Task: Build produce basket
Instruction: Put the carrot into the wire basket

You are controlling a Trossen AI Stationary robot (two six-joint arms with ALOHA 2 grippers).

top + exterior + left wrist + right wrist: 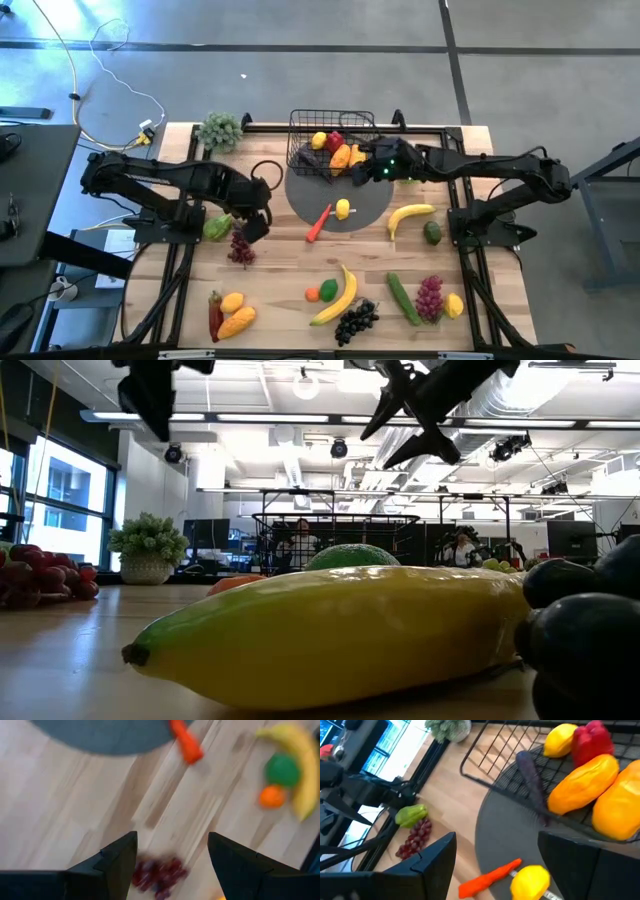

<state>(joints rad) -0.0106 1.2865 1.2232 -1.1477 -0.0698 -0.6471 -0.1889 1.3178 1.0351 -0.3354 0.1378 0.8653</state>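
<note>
The black wire basket [330, 140] stands at the far middle, its near part on the grey round mat [350, 200]. It holds a lemon [560, 739], a red pepper [592, 740], orange pieces [585, 782] and a purple piece [532, 777]. A carrot [318, 222] and a lemon [343, 208] lie on the mat. My left gripper [255, 228] hangs open over the wood beside the red grapes [157, 872], empty. My right gripper [362, 170] hovers open at the basket's near right corner, above the mat, also empty.
Bananas [410, 215] [338, 297], an avocado [432, 232], a cucumber [403, 297], black grapes [356, 320], purple grapes [429, 296] and more produce at the near left [232, 315] lie scattered on the table. A green piece [218, 227] lies by my left gripper. A leafy bunch [220, 130] stands far left.
</note>
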